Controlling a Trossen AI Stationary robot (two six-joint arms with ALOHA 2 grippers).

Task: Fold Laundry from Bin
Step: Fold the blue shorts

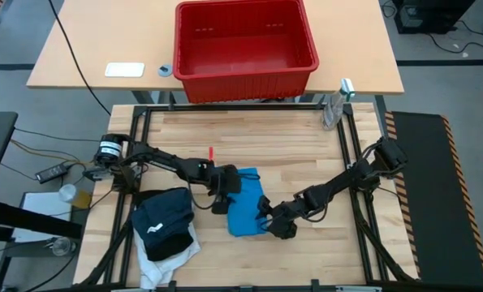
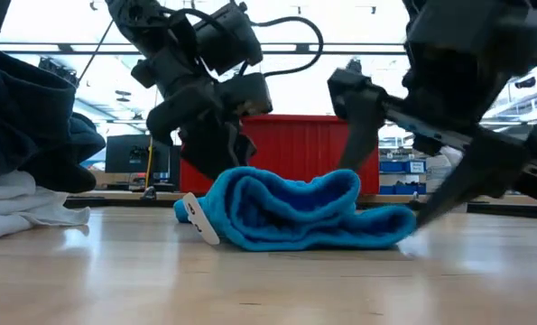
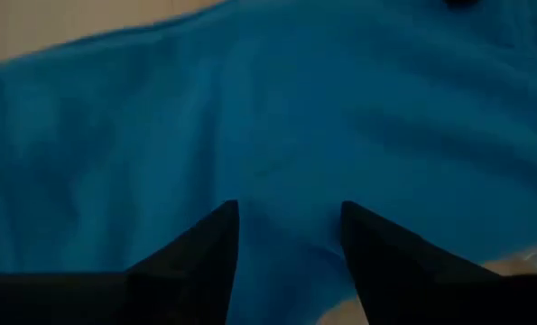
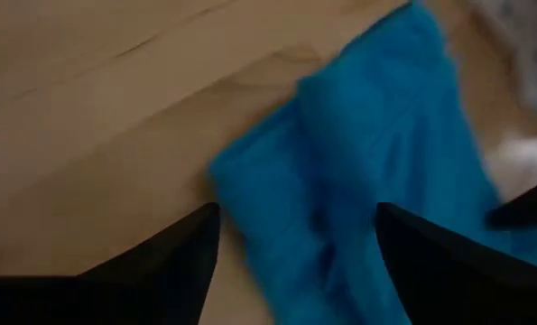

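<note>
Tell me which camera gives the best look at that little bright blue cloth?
The low view: the blue cloth lies bunched on the table, its folds and white tag visible. The high view shows its outline between both grippers. The left wrist view sees only blue fabric; the right wrist view shows one end.

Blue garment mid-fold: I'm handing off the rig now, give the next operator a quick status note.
Left gripper: jaws open, over the blue garment, cloth between them.
Right gripper: jaws open at the garment's opposite edge, holding nothing.
Blue garment lies bunched on the table, not flat.
Dark and white laundry is piled by the left arm.
Red bin is empty.
Left: fold the blue piece.
</note>
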